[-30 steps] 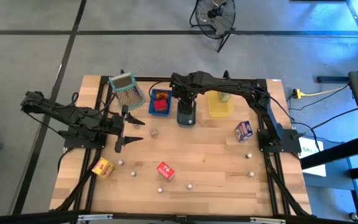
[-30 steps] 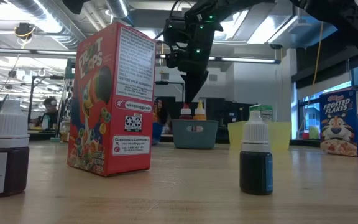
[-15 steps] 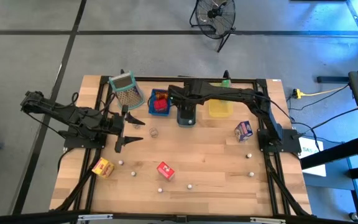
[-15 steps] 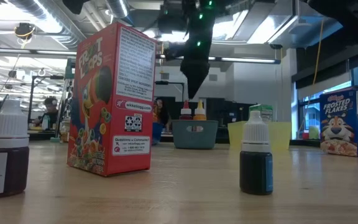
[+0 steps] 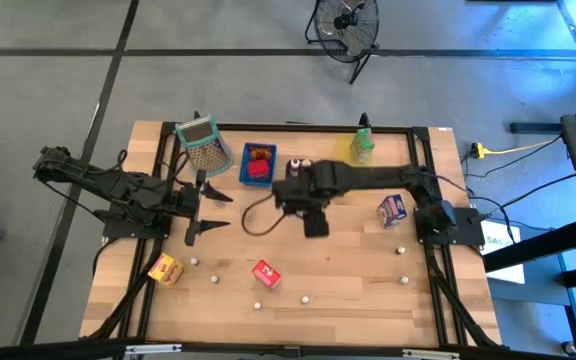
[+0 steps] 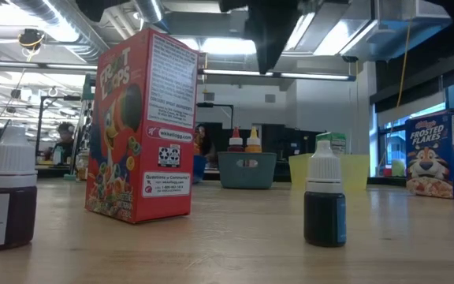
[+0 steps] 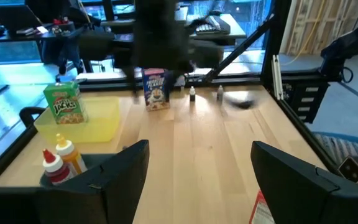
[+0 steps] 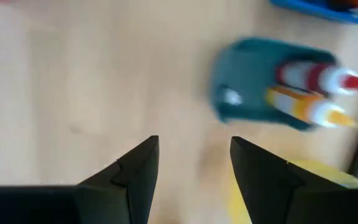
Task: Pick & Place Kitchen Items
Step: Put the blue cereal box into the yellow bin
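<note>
The high view looks straight down on the whole worktop (image 5: 348, 270). The low view stands at worktop level, very near the red carton (image 6: 142, 126). Both wrist views share the grey tray (image 8: 253, 81).

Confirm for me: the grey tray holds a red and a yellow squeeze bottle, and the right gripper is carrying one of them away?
Not quite. The right gripper is open and empty, as the right wrist view shows. Both the red squeeze bottle and yellow squeeze bottle sit in the grey tray.
</note>
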Action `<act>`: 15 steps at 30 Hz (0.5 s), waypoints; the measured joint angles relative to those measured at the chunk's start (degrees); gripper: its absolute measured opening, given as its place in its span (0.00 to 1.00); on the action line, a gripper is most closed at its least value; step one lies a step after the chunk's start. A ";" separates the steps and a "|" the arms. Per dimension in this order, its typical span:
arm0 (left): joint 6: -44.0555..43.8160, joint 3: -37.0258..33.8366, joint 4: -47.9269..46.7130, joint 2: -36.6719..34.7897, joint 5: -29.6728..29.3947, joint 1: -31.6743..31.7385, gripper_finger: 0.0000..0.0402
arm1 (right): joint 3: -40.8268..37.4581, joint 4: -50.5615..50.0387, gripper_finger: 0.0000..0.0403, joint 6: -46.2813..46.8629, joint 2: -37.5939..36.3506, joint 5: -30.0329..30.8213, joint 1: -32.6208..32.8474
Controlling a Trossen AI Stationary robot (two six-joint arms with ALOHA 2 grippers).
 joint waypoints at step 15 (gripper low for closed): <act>-1.41 -0.02 -0.15 0.11 0.00 0.02 0.69 | -0.36 0.03 0.50 17.20 -2.73 -8.53 8.31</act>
